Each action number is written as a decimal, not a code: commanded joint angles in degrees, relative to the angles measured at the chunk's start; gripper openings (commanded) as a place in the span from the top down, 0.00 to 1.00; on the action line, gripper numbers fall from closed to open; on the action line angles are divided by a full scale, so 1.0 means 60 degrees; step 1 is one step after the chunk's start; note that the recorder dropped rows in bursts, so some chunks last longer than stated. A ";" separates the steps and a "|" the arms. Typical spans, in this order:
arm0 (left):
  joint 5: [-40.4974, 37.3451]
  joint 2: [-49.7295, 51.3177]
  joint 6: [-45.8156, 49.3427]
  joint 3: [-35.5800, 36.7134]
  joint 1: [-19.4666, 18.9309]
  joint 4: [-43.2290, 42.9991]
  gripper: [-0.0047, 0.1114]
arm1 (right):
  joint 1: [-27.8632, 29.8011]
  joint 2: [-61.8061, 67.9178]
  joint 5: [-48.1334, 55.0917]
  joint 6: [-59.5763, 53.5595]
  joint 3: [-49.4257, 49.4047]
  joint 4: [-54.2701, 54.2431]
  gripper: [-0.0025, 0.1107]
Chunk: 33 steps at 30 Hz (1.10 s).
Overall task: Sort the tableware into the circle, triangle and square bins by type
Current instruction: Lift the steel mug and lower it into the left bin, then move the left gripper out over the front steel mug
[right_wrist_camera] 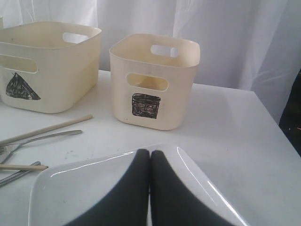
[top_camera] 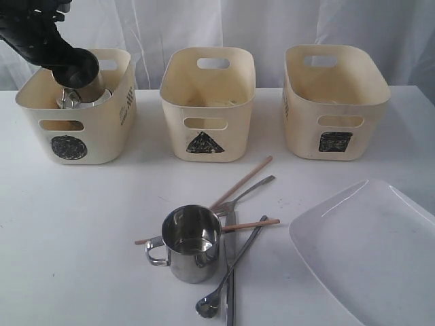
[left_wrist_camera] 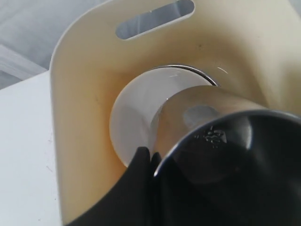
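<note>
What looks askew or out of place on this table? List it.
The chopsticks, fork, knife and long spoon lie crossed in a jumble beside the standing mug. A second mug hangs tilted over the circle bin. Nothing looks spilled or damaged.

Steel mug point(top_camera: 78, 70) tilted over circle bin point(top_camera: 102, 136); second mug point(top_camera: 192, 246) stands upright.

Polished steel mug point(left_wrist_camera: 207, 113), matt cream plastic bins point(top_camera: 207, 102), glossy white plate point(top_camera: 370, 244).

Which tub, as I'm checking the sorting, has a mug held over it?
The leftmost tub, marked with a circle; the left pincer holds a steel mug over it.
</note>
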<state>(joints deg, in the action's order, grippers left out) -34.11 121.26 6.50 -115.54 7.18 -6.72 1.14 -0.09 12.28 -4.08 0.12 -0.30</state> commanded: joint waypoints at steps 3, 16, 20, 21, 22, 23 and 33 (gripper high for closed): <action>0.0125 0.0187 0.0000 -0.0089 -0.0034 0.0483 0.96 | -0.0003 0.0015 -0.0055 -0.0004 -0.0020 -0.0030 0.98; -0.0150 0.0185 0.0228 -0.0089 -0.0034 0.0703 0.96 | -0.0003 0.0015 -0.0055 -0.0004 -0.0020 -0.0030 0.98; -0.0241 0.0185 0.0786 -0.0089 -0.0034 0.1248 0.84 | -0.0003 0.0015 -0.0055 -0.0004 -0.0020 -0.0030 0.98; -0.0241 0.0185 0.0855 -0.0089 -0.0034 0.1355 0.81 | -0.0003 0.0015 -0.0055 -0.0004 -0.0020 -0.0030 0.98; -0.0241 0.0185 0.0930 -0.0089 -0.0034 0.1490 0.75 | -0.0003 0.0015 -0.0055 -0.0004 -0.0020 -0.0030 0.98; -0.0241 0.0185 0.0970 -0.0089 -0.0034 0.1556 0.72 | -0.0003 0.0015 -0.0055 -0.0004 -0.0020 -0.0030 0.98; -0.0584 -0.0206 0.0964 -0.0089 -0.0034 0.1741 0.58 | -0.0003 0.0015 -0.0055 -0.0004 -0.0020 -0.0030 0.98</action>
<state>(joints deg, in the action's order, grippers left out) -36.19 122.30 12.29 -115.75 7.18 2.35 1.14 -0.09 12.28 -4.08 0.12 -0.30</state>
